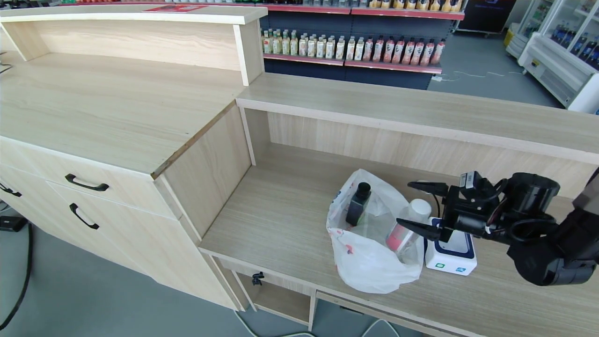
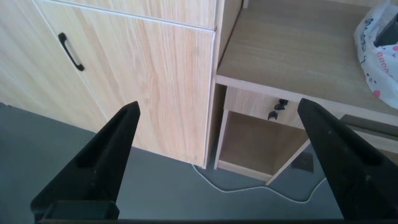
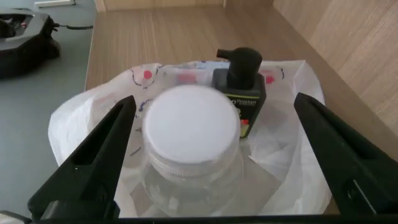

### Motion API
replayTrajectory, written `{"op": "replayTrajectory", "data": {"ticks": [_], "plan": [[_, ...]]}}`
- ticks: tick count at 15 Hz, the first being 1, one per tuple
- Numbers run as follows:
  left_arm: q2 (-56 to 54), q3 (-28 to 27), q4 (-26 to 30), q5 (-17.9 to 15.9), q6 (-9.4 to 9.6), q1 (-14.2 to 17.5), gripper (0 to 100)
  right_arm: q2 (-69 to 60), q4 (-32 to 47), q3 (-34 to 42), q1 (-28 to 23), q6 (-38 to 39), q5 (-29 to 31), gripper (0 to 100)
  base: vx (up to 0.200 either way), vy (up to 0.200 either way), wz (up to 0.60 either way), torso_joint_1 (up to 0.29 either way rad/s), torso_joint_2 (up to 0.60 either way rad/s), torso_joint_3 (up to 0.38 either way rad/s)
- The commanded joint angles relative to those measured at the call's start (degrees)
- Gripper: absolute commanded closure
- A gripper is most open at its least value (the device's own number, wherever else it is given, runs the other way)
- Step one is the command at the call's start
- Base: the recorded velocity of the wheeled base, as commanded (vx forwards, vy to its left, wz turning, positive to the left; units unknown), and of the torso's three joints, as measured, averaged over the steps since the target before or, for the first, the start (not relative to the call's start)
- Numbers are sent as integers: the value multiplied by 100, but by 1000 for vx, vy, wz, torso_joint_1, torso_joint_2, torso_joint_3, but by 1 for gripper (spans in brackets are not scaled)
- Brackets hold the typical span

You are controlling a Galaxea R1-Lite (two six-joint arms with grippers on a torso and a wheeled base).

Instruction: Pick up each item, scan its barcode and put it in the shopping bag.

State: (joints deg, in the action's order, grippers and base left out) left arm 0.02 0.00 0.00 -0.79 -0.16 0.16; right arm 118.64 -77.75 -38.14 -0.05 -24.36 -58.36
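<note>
A white plastic shopping bag [image 1: 365,252] lies open on the lower counter. Inside it stand a dark pump bottle [image 1: 358,203] and a clear jar with a white lid [image 1: 407,229]. My right gripper [image 1: 423,208] is open, its fingers just to the right of the jar, one on each side of the lid. In the right wrist view the white lid [image 3: 191,132] sits between the open fingers, untouched, with the pump bottle [image 3: 239,87] behind it inside the bag [image 3: 81,124]. My left gripper [image 2: 217,162] hangs open over the floor beside the cabinet.
A white barcode scanner box [image 1: 450,255] stands right of the bag, partly under my right arm. A taller cabinet with drawers [image 1: 107,140] rises on the left. A raised ledge [image 1: 421,112] runs behind the counter. The counter's front edge [image 1: 290,281] is near the bag.
</note>
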Motion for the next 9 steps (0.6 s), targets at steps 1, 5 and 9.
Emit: {"op": "replayTrajectory", "data": {"ticks": [1, 5, 9], "plan": [[-2, 0, 0, -9, -2, 2, 0, -2257, 718, 79, 110, 300, 79, 0, 0, 0, 0, 0, 0, 0], [-2, 0, 0, 0, -2, 2, 0, -3549, 1509, 158, 110, -324, 52, 0, 0, 0, -150, 1, 2, 2], [-2, 0, 0, 0, -2, 2, 0, -3831, 1553, -255, 137, -526, 88, 0, 0, 0, -600, -2, 4, 5]]}}
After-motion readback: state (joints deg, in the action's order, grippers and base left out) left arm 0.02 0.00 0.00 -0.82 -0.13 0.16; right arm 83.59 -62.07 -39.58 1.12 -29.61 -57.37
